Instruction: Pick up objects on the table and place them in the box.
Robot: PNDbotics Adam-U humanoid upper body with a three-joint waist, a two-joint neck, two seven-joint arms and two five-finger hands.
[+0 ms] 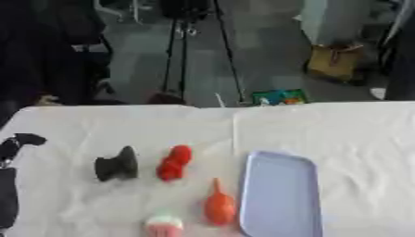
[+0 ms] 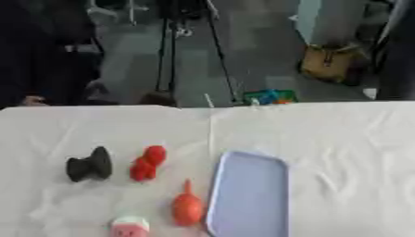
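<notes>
A pale blue shallow tray-like box (image 1: 279, 194) lies on the white table (image 1: 356, 139), right of centre. Left of it sit a red lumpy object (image 1: 173, 163), a black object (image 1: 116, 166), an orange pear-shaped object with a thin stem (image 1: 219, 206), and a pink and white object (image 1: 165, 226) at the front edge. My left hand (image 1: 18, 142) shows at the far left edge of the left eye view, black, well apart from the objects; its fingers are unclear. My right hand is out of sight.
Beyond the table's far edge stand tripod legs (image 1: 180, 51), a brown bag (image 1: 334, 61) and a small colourful item (image 1: 279, 96) on the grey floor. The right part of the cloth is bare.
</notes>
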